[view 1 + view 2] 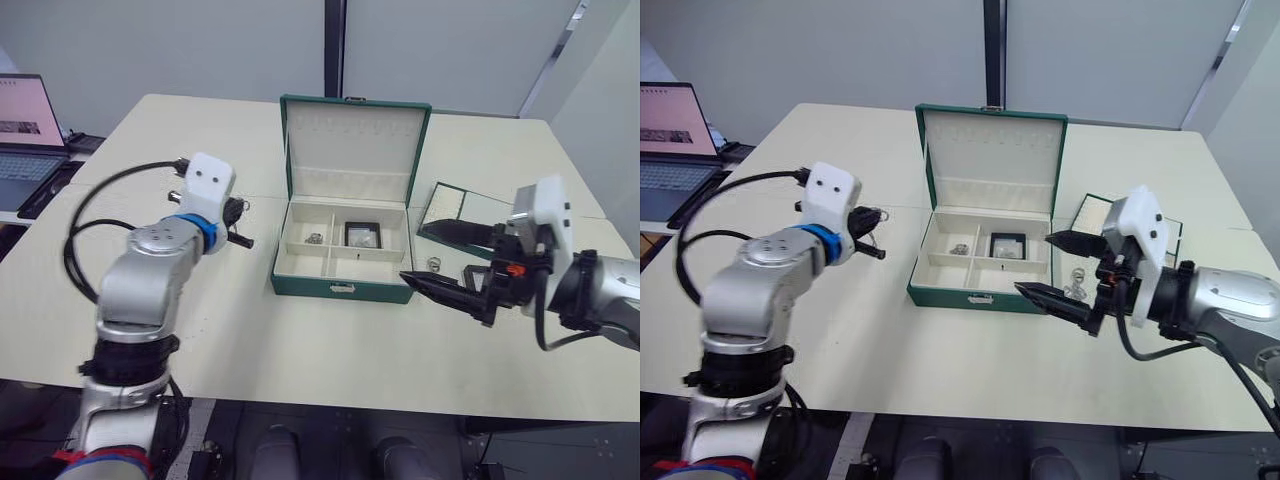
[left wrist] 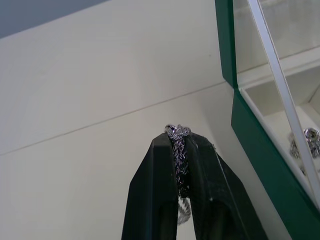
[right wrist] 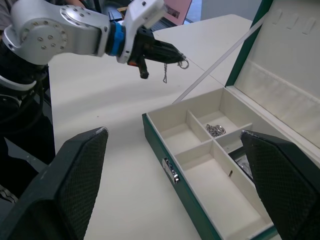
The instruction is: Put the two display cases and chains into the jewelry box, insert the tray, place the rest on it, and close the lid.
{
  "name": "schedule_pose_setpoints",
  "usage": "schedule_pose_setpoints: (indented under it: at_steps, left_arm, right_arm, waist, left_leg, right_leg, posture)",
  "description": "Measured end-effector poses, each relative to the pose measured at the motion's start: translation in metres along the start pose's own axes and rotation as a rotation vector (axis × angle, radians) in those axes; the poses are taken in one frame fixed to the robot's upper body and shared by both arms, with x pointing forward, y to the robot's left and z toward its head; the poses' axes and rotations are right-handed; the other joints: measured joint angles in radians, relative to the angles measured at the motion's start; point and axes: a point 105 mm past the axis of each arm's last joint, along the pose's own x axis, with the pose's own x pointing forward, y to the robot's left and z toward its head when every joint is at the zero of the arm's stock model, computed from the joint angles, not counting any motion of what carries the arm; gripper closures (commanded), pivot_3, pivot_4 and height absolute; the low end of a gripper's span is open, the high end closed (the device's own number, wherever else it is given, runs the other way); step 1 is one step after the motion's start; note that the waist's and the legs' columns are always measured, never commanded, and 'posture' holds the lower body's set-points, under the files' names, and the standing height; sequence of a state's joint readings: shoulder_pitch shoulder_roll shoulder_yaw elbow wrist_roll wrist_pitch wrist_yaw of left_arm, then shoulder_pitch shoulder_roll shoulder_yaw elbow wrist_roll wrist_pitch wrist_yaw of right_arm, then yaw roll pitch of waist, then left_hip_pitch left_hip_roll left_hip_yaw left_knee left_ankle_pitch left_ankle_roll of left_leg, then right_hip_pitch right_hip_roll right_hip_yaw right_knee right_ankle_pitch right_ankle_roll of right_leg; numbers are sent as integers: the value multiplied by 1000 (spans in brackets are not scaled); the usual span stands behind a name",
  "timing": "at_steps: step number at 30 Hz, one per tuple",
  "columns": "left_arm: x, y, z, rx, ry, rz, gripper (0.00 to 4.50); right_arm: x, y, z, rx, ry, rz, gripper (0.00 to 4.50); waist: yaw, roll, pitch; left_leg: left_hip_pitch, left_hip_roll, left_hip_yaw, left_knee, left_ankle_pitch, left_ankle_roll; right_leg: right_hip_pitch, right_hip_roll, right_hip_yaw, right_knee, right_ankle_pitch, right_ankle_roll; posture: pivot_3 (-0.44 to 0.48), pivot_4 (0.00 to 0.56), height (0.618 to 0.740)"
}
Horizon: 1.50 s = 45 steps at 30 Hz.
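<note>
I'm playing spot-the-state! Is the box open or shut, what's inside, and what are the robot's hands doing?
jewelry box: open.
lid: raised upright.
display case: lying in a back compartment.
chain: resting in the box.
left gripper: shut on a second chain.
right gripper: open, empty.
</note>
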<state>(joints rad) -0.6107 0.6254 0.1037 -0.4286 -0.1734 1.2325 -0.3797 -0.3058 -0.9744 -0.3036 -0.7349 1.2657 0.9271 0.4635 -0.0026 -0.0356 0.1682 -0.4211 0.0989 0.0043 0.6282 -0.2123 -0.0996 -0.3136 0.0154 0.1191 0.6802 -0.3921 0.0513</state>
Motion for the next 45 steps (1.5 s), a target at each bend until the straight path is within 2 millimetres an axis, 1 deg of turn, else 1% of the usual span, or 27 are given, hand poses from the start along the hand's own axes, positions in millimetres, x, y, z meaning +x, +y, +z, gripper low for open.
schedule_pose_setpoints:
  at_steps: [3,5,7,9,13,16,23,27,33,35,42,45]
  left_arm:
    - [-20,1,6,16,31,-50,4493]
    - [-35,-5,9,36,85,-123,4493]
    - [-43,-6,17,49,89,-154,4493]
    - [-49,-8,26,63,80,-181,4493]
    - [-52,-20,39,77,48,-257,4493]
    - [-53,-27,40,92,45,-294,4493]
    - [-45,-51,45,87,17,-375,4493]
    - [-35,-65,42,81,36,-408,4493]
    - [-19,-84,42,87,11,-458,4493]
    - [-10,-92,39,99,6,-467,4493]
    - [8,-110,29,110,9,-507,4493]
    - [18,-119,20,103,23,-526,4493]
  right_arm:
    - [-9,-1,-1,14,5,3,0]
    - [-18,-4,-7,42,26,-4,0]
    - [-21,-7,-11,54,39,-14,0]
    - [-22,-9,-14,53,51,-23,0]
    - [-26,-12,-18,51,57,-32,0]
    - [-30,-14,-24,63,74,-43,0]
    - [-34,-16,-25,50,82,-61,0]
    - [-38,-16,-25,49,85,-74,0]
    - [-39,-15,-21,30,87,-83,0]
    - [-39,-14,-20,30,86,-84,0]
    - [-37,-13,-18,34,76,-86,0]
    - [-36,-13,-17,31,78,-92,0]
  waist:
    - [0,0,0]
    - [0,-1,1]
    - [0,-1,1]
    - [0,-1,1]
    - [0,-1,1]
    - [0,-1,1]
    - [1,-1,1]
    - [1,-1,1]
    - [1,-1,1]
    - [1,-1,1]
    - [1,0,1]
    - [1,0,1]
  left_leg:
    - [1,0,0,0,0,0]
    - [1,-1,-1,0,-1,1]
    - [1,-1,-1,0,-1,2]
    - [1,-1,-1,0,-1,2]
    - [1,-1,-1,0,-1,2]
    - [1,-1,-1,0,-1,1]
    - [1,-1,-1,0,-1,1]
    - [1,-1,-1,0,0,0]
    - [1,-2,-1,0,0,0]
    - [1,-2,-1,0,0,0]
    - [1,-2,0,1,0,0]
    - [1,-2,0,1,0,0]
  right_leg:
    - [1,0,0,0,0,0]
    - [1,0,0,0,0,0]
    - [1,0,0,-1,0,0]
    - [1,0,0,-1,0,0]
    - [1,0,0,-1,0,0]
    - [1,0,0,-1,0,0]
    - [1,0,0,-1,0,0]
    - [1,0,0,-1,0,0]
    - [2,0,1,-1,0,0]
    - [2,0,1,-1,0,0]
    - [2,0,1,-1,0,0]
    - [2,0,1,-1,0,0]
  posture:
    - [0,150,740]
    - [0,150,740]
    - [0,150,740]
    - [0,150,740]
    - [0,150,740]
    - [0,150,740]
    - [0,150,740]
    - [0,150,740]
    - [0,150,740]
    - [0,150,740]
    - [0,150,740]
    - [0,150,740]
